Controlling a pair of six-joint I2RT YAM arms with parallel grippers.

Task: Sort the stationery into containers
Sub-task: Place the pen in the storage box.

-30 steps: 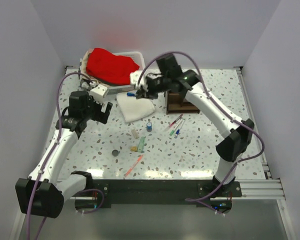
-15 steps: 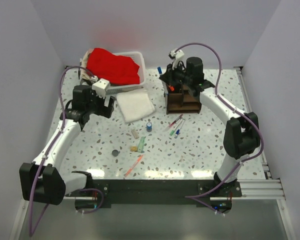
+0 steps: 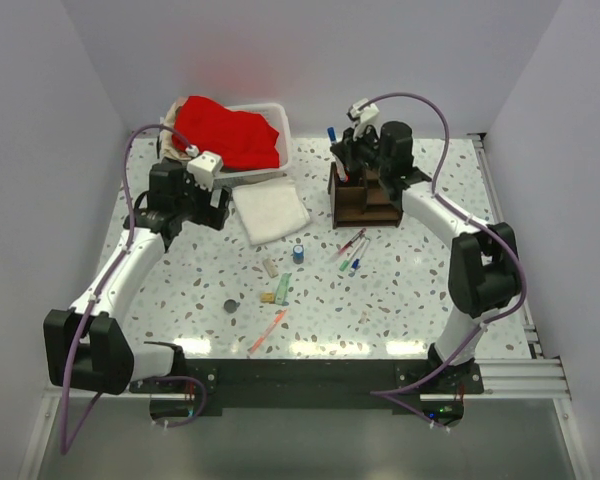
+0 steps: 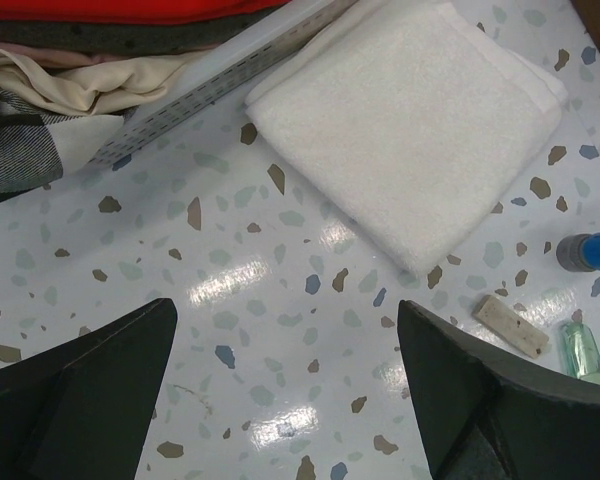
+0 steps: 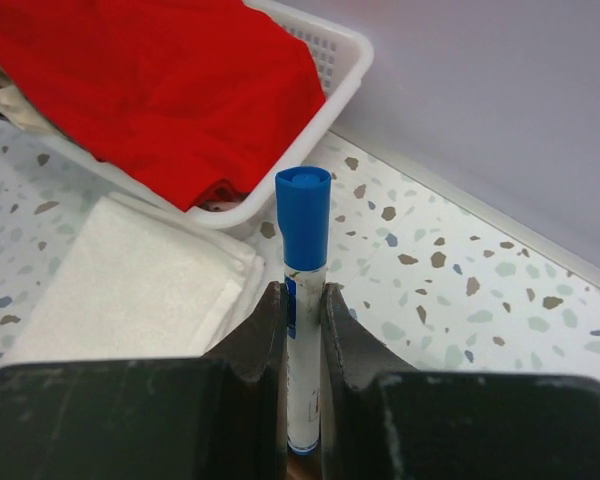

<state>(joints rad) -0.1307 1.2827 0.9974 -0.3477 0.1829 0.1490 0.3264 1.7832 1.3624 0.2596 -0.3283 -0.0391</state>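
Over the organizer at 1 o'clock, my right gripper has swung in pinching the blue marker, looks drop-ready; left gripper spread

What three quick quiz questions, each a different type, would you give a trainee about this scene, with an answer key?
1. True or false: the right gripper is shut on a blue-capped marker.
2. Relative to the white basket, the folded white cloth lies: A inside it; B on the table beside it; C on top of it.
3. Fill in: the left gripper hangs ____ over the table, holding nothing.
Key: 1 true; 2 B; 3 open.
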